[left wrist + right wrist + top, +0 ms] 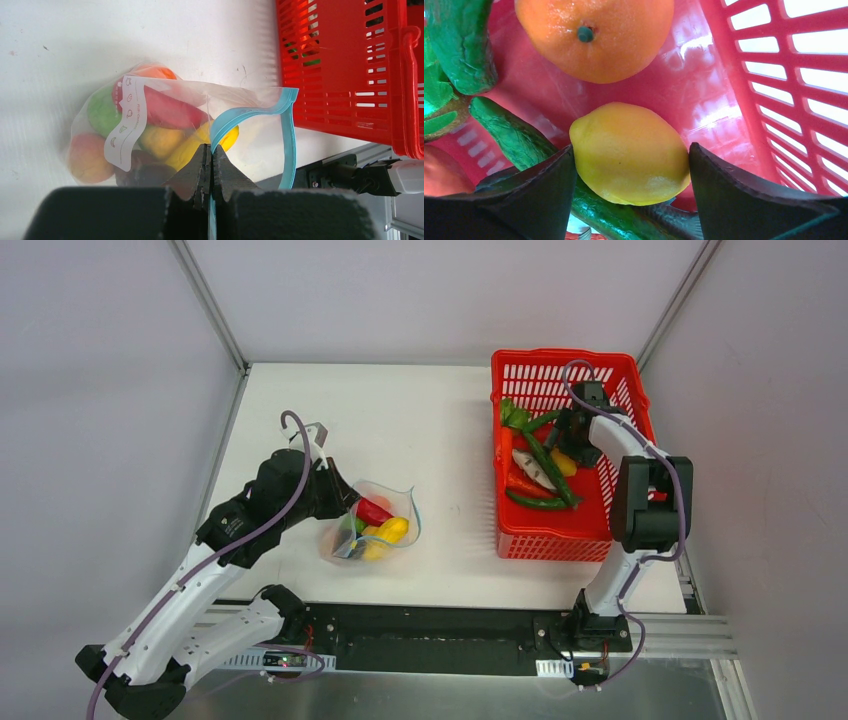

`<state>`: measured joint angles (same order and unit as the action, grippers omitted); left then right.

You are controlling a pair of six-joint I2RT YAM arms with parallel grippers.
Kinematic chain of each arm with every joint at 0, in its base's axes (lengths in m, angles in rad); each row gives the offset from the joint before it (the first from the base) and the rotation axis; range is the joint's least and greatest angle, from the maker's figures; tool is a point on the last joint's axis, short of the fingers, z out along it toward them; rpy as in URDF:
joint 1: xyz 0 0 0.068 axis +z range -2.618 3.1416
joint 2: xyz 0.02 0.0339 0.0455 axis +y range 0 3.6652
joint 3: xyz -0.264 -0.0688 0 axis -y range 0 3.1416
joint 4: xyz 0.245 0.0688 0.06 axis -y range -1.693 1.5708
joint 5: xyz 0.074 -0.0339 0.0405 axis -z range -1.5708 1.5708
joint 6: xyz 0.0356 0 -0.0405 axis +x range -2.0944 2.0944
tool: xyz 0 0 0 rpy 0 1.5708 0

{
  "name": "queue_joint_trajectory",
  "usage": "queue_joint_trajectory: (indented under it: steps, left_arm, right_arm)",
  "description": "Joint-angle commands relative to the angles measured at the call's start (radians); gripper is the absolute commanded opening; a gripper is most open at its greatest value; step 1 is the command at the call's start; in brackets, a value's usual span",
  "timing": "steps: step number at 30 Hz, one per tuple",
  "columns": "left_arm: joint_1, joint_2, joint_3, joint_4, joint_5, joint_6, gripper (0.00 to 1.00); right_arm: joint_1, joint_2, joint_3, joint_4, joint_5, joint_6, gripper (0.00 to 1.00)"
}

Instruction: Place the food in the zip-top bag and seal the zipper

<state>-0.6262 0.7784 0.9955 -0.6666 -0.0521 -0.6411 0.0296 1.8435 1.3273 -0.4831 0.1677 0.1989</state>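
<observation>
**Two arms at work: one pins the pouch mouth, one brackets a lemon.**

The left gripper (210, 150) is closed tight on the thin teal-blue zipper strip (287, 130) of the clear crinkly zip-top bag (235, 100), which lies on the white table (420, 410) apart from the red plastic mesh basket (560, 540) with toy pieces already inside. In that basket, the right gripper (631, 165) stands spread wide around a smooth yellow toy lemon (624, 145) resting on a green cucumber (509, 135); no squeeze shows. Closing off-centre could squirt the rounded lemon aside. The pouch looks fairly full, so the lemon may jam at the mouth or keep the strip from sealing. The left pinch is narrow, and a knock could pull the strip free and collapse the opening.
</observation>
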Motion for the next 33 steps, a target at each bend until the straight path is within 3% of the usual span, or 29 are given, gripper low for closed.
queue_joint_trajectory:
  steps: [1, 9, 14, 24, 28, 33]
  left_arm:
    - [0.011, -0.018, -0.002, 0.03, 0.01, -0.016, 0.0]
    - [0.011, -0.013, 0.001, 0.03, 0.01, -0.015, 0.0]
    - [0.011, -0.004, 0.007, 0.033, 0.019, -0.015, 0.0]
    - [0.011, 0.011, 0.018, 0.035, 0.029, -0.018, 0.0]
    - [0.011, 0.015, 0.015, 0.042, 0.034, -0.023, 0.0]
    - [0.011, 0.018, 0.023, 0.04, 0.038, -0.023, 0.0]
  right_arm:
    - [-0.005, 0.001, 0.026, -0.043, -0.036, 0.006, 0.66]
    - [-0.005, -0.278, 0.003, -0.011, -0.023, 0.034, 0.59]
    - [-0.005, -0.459, -0.051, -0.01, -0.099, 0.063, 0.57]
    - [0.011, -0.761, -0.211, 0.153, -0.641, 0.287, 0.57]
    - [0.085, -0.8, -0.224, 0.211, -0.763, 0.343, 0.57]
    - [0.299, -0.816, -0.226, 0.247, -0.731, 0.345, 0.57]
